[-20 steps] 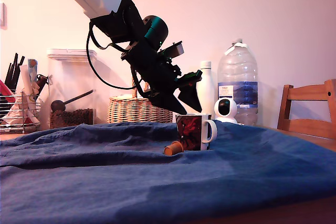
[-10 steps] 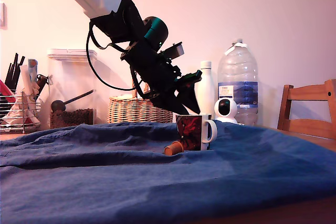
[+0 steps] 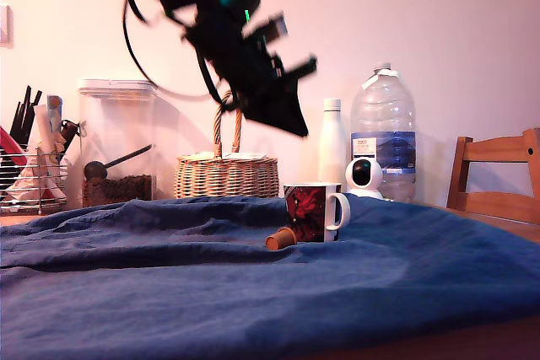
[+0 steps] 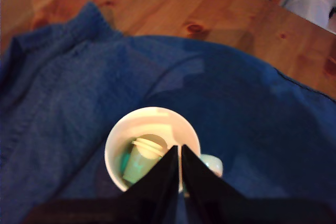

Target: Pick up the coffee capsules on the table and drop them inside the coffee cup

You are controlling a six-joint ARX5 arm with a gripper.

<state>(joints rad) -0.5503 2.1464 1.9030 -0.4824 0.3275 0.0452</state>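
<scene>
The coffee cup (image 3: 314, 212), a white-handled mug printed in dark red and black, stands upright on the blue cloth (image 3: 253, 292) over the table. An orange-brown coffee capsule (image 3: 280, 238) lies on its side on the cloth, against the cup on the exterior view's left. In the wrist view the cup (image 4: 118, 140) is seen from above, and a pale capsule (image 4: 140, 160) rests inside it. My gripper (image 3: 295, 126) hangs well above the cup, motion-blurred. Its black fingers (image 4: 179, 148) are pressed together with nothing between them.
Behind the cloth stand a wicker basket (image 3: 226, 176), a white bottle (image 3: 332, 145), a large water bottle (image 3: 382, 137) and a small white camera (image 3: 364, 176). A clear lidded container (image 3: 116, 145) and a utensil rack (image 3: 29, 179) sit at the exterior view's left, a wooden chair (image 3: 494, 179) at its right.
My arm has risen from just above the cup's rim to well above it. The jaws, apart a second ago, are now together.
</scene>
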